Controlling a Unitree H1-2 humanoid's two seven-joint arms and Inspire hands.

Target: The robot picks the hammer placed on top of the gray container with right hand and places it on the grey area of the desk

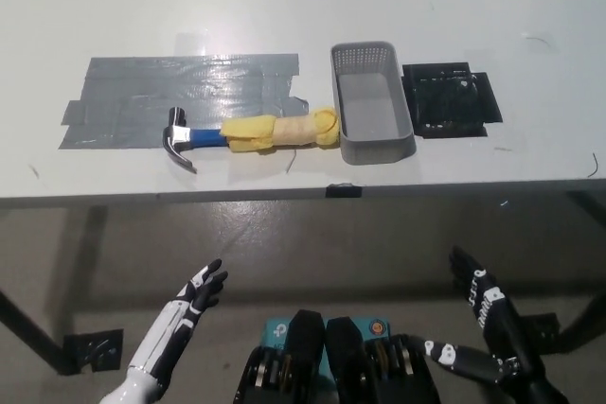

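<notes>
Nearest the camera, both hands hang below the desk edge over the grey floor. The white left hand [201, 286] sits at the lower left with its fingers spread and nothing in them. The black right hand [485, 305] sits at the lower right, fingers likewise apart and empty, well away from everything on the desk. A small black plate [93, 348] lies on the floor at the lower left, beside a dark desk leg.

The white desk [284, 7] runs across the upper half of the view, its front edge carrying a small dark clip [344, 191] near the middle. On it, the hammer [248, 134] lies flat and roughly parallel to the front edge: its dark metal head points left and rests on the grey area, a wide patch of silver-grey duct tape strips [180, 96], while its blue neck and yellow wrapped handle stretch right. The handle's end touches or nearly touches the left wall of the gray perforated plastic container [346, 120], which stands empty. Just right of the container lies a flat black square mat [450, 101].

No writing can be read anywhere.
</notes>
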